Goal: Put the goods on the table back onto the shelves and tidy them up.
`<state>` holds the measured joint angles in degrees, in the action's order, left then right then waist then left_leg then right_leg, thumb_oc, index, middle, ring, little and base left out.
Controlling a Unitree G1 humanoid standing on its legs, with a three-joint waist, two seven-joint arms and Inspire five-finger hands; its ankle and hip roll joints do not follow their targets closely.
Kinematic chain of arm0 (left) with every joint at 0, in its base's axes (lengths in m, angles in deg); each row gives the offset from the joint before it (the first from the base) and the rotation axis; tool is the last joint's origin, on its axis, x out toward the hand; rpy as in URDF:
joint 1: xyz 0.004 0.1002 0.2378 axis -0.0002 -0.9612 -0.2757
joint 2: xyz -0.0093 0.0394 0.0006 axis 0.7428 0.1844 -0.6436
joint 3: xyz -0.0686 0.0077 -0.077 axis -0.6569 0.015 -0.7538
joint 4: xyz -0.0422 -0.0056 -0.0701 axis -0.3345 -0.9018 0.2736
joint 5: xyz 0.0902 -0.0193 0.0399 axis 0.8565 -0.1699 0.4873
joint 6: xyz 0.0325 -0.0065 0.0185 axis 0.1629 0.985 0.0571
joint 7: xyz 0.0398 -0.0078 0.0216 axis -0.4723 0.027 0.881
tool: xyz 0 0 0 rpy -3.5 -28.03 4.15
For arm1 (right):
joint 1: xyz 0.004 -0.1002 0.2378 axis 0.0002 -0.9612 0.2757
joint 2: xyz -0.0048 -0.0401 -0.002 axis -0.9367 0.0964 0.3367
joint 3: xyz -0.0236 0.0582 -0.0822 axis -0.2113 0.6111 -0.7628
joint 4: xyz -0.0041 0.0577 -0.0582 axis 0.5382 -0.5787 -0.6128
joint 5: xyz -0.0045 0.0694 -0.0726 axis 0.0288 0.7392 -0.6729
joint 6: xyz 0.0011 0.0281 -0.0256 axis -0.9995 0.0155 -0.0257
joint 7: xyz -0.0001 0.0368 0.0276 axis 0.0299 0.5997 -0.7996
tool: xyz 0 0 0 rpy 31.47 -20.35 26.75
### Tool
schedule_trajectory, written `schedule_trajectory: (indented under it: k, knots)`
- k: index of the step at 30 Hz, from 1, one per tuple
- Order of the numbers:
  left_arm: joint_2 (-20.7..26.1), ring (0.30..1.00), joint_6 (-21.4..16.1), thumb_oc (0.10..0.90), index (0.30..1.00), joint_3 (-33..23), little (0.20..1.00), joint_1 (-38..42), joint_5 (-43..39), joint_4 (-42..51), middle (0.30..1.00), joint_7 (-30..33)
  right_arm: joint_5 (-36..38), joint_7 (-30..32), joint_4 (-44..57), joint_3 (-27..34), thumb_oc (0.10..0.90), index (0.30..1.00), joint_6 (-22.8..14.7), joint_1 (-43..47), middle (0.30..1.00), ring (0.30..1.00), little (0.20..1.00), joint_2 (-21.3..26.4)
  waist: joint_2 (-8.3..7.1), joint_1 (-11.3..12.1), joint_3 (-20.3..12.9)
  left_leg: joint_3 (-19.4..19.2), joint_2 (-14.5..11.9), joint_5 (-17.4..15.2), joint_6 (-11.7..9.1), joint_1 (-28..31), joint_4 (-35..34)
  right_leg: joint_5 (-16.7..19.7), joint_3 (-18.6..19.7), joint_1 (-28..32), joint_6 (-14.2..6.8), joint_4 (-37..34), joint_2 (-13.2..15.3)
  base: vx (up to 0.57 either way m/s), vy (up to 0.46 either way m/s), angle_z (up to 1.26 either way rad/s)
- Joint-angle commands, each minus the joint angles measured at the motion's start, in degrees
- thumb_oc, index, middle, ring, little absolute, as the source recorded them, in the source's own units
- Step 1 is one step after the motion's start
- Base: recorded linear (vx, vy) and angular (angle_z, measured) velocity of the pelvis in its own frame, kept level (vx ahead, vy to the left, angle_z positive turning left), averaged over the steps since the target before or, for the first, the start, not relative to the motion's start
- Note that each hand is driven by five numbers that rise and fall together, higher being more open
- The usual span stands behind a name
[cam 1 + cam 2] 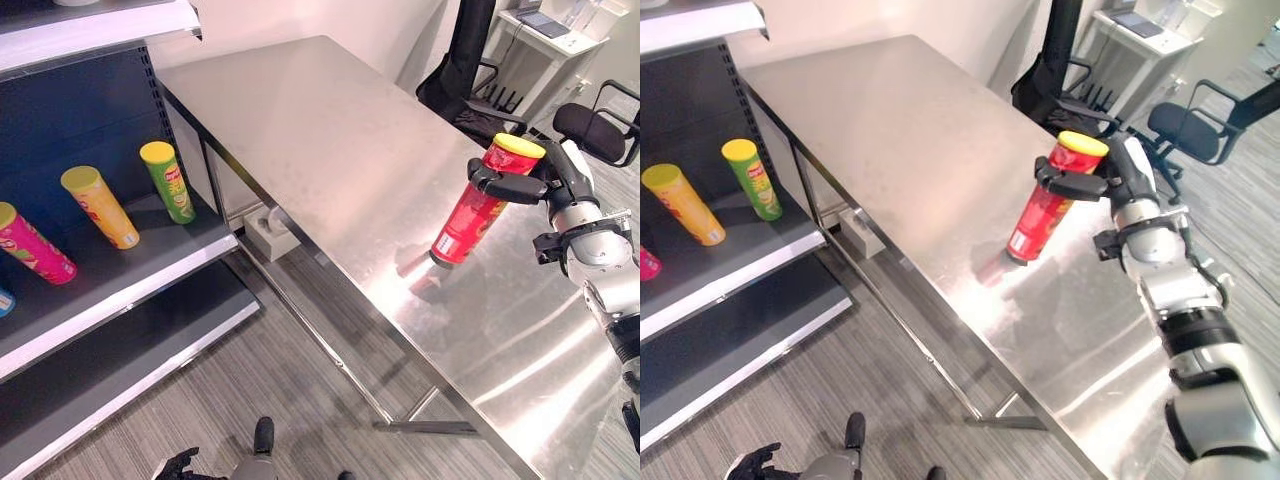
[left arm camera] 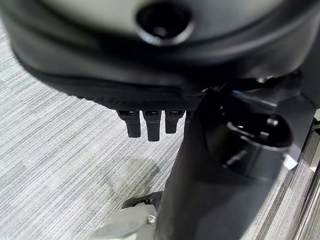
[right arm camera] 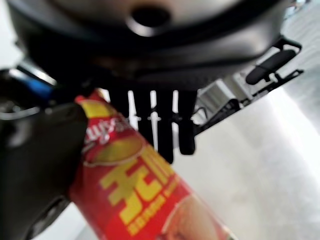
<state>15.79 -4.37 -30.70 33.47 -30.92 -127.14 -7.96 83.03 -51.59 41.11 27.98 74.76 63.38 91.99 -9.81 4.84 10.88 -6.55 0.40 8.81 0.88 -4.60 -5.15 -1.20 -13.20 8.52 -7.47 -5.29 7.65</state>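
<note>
Right hand (image 1: 545, 175) gripped the last red can (image 1: 480, 205), tilted above the table (image 1: 330, 130); several cans already stood on the shelf (image 1: 120, 265).

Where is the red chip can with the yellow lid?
The red cylindrical chip can is tilted in the robot's right hand, over the steel table's right side.
</note>
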Motion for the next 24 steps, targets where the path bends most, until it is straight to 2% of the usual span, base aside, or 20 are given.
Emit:
schedule_trajectory:
  k: [1, 4, 5, 9, 13, 19, 21, 22, 23, 24]
  knots:
    - [2.2, 0.900, 0.1, 0.800, 0.900, 1.3, 0.900, 0.5, 1.1, 0.3, 0.900, 1.2, 2.2, 4.3, 7.5, 7.6, 0.400, 0.300, -6.6, 6.5, 0.300, 0.300, 0.300, 1.0, 1.30, 1.0, -3.6, -0.2, -3.9, -8.4, -4.4, 5.5, 0.3, 0.0, 0.3, -2.6, -1.1, 2.8, 0.3, 0.00, 0.000, 0.00]
    - [2.0, 0.900, 0.1, 0.800, 0.900, 1.1, 0.900, 0.6, 1.6, 0.7, 0.900, 1.4, 1.3, 4.5, 13.2, 11.7, 0.400, 0.300, -7.4, 1.3, 0.300, 0.300, 0.300, 0.2, 1.55, 0.7, -3.8, -0.2, -4.1, -8.5, -4.4, 5.7, 0.3, -0.3, 0.2, -2.4, -1.1, 2.9, 0.2, -0.01, -0.012, -0.01]
    - [1.6, 0.900, 0.1, 0.800, 0.900, 0.7, 0.900, 0.9, 2.4, 0.8, 0.900, 1.6, 0.6, 4.3, 18.4, 15.1, 0.400, 0.300, -8.6, -3.2, 0.300, 0.300, 0.300, -0.6, 1.93, 0.3, -4.2, -0.2, -4.2, -8.5, -4.5, 5.8, 0.3, -0.6, -0.1, -2.1, -1.0, 2.8, 0.2, -0.03, -0.037, -0.05]
    - [1.4, 0.900, -0.1, 0.800, 0.900, 0.4, 0.900, 1.0, 3.3, 1.3, 0.900, 1.5, 0.0, 3.7, 25.3, 19.6, 0.400, 0.300, -9.8, -8.3, 0.300, 0.300, 0.300, -1.5, 2.29, 0.3, -4.8, 0.2, -4.4, -8.4, -4.7, 6.0, 0.4, -1.2, -0.5, -1.6, -0.7, 2.8, -0.1, -0.03, -0.058, 0.09]
    - [0.9, 0.900, -0.5, 0.800, 0.900, 0.1, 0.900, 0.5, 3.1, 2.3, 0.900, 0.8, 1.2, 1.6, 31.5, 21.5, 0.400, 0.300, -10.7, -11.6, 0.300, 0.300, 0.300, -3.1, 2.69, 1.6, -5.3, 1.5, -4.9, -7.2, -5.4, 5.4, 0.7, -2.3, -1.7, -0.6, 0.1, 2.4, -1.0, -0.11, -0.120, 0.12]
    - [0.5, 0.900, -0.8, 0.800, 0.900, 0.1, 0.900, -0.3, 3.1, 2.7, 0.900, -0.4, 3.2, -1.2, 37.1, 22.5, 0.400, 0.300, -11.8, -14.0, 0.300, 0.300, 0.300, -2.6, 3.34, 4.1, -3.2, 6.2, -6.6, -2.1, -8.4, 0.3, 1.5, -3.7, -5.1, -0.1, 2.2, 0.6, -4.1, -0.20, -0.143, 0.47]
    - [0.2, 0.900, -1.2, 0.800, 0.900, 0.2, 0.900, -0.9, 3.6, 3.2, 0.900, -1.2, 3.7, -2.2, 39.6, 23.6, 0.400, 0.300, -12.5, -14.6, 0.300, 0.300, 0.300, -1.5, 4.54, 5.7, -1.3, 9.4, -7.1, 0.6, -9.7, -4.3, 2.7, -4.3, -7.8, -0.6, 3.1, 0.3, -5.3, -0.44, -0.146, 1.11]
    - [0.0, 0.900, -1.5, 0.800, 0.900, -0.3, 0.900, -0.4, 3.5, 4.2, 0.900, -1.2, 3.0, -2.2, 41.7, 23.8, 0.400, 0.300, -13.0, -14.3, 0.300, 0.300, 0.300, 0.5, 4.83, 5.8, 0.8, 4.6, -8.3, 0.4, -9.2, -7.4, 6.7, -3.5, -11.0, -1.1, 3.4, 0.3, -4.1, -0.39, -0.038, 1.23]
    - [0.0, 0.900, -1.4, 0.800, 0.900, -0.3, 0.900, -0.4, 3.5, 4.2, 0.900, -1.2, 3.0, -2.2, 41.7, 23.8, 0.400, 0.300, -12.9, -14.3, 0.300, 0.300, 0.300, 0.5, 4.84, 5.8, 0.8, 4.7, -8.3, 0.3, -9.1, -7.5, 6.9, -3.5, -11.0, -1.1, 3.3, 0.3, -4.1, -0.43, 0.049, 1.59]
    - [-0.2, 0.900, -1.5, 0.800, 0.900, -1.1, 0.900, -1.0, 3.8, 4.2, 0.900, -1.2, 2.5, -2.3, 43.1, 23.8, 0.400, 0.300, -12.8, -14.9, 0.300, 0.300, 0.300, 0.4, 4.85, 5.4, 1.1, 1.6, -9.8, -2.0, -8.1, -6.8, 9.8, -2.3, -13.0, -2.2, 3.2, 0.5, -2.6, -0.22, 0.076, 1.61]
